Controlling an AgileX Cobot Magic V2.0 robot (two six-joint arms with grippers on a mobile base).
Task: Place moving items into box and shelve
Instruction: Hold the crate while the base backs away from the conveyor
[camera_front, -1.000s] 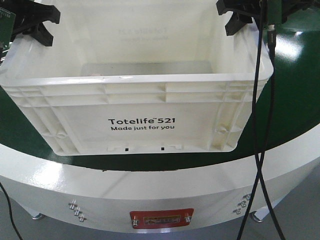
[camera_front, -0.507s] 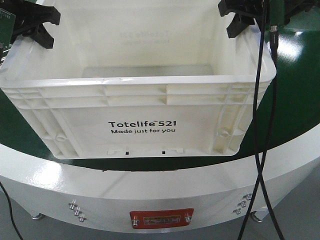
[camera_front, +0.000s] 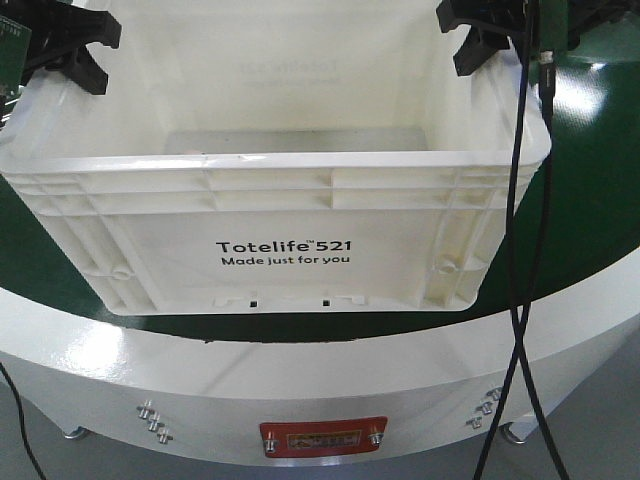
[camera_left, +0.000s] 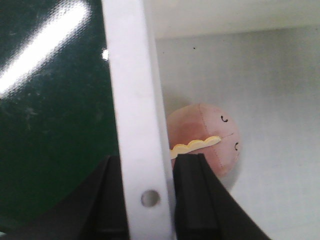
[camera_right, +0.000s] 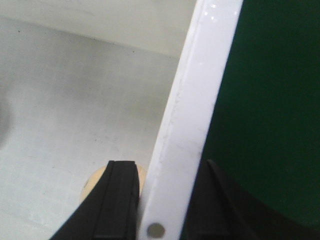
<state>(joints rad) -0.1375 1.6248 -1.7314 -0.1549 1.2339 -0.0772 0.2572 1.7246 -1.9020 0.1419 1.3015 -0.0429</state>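
box: your white box (camera_front: 285, 255) is held up over the green table (camera_front: 590, 200), open top, print facing the front camera.
left claw: the left claw (camera_left: 145, 165) is at the box's 10 o'clock corner, clenched on the side wall with one finger on each face of the rim.
right claw: the right claw (camera_right: 165, 170) straddles the rim at 2 o'clock. The outer finger is against it, but there's a sliver of gap at the inner one, so I can't tell if it's biting.
moving items: the pink ball (camera_left: 210, 145) is on the box floor, right beside the left wall. A pale second ball (camera_right: 91, 185) peeks out behind the right claw's inner finger.
handling: the balls look soft and light, so the load is mostly crate. Its plastic is stiff but smooth, so it could slip.
where to hold: stay on the ribbed rim at opposite walls and lift level, or the balls will roll.
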